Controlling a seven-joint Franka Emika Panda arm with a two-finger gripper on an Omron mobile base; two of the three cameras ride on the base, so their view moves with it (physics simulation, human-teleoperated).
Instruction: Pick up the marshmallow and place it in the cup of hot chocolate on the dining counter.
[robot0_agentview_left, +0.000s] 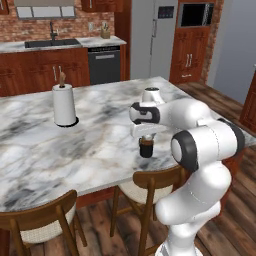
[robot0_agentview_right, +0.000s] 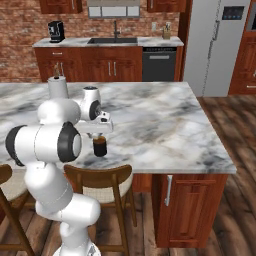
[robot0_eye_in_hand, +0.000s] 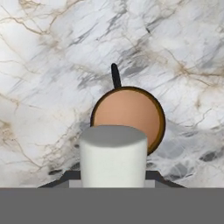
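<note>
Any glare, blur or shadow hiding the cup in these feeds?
Hand view: sharp, no glare; the white cylindrical marshmallow covers the lower rim of the dark brown-rimmed cup. Left base view: the cup's top shows just below the claw. Right base view: soft shadow beside it.

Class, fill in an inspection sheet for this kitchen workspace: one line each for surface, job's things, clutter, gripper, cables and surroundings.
Surface: dining counter, white marble with grey and tan veins.
Job's things: marshmallow held in the jaws, above the cup of hot chocolate; the cup stands on the counter near its front edge, under the hand.
Clutter: paper towel roll upright on the counter, apart from the cup.
Gripper: gripper shut on the marshmallow, pointing down at the cup.
Cables: nothing seen.
Surroundings: wooden chairs at the counter's near side; sink, dishwasher, fridge and coffee machine along the back wall.
</note>
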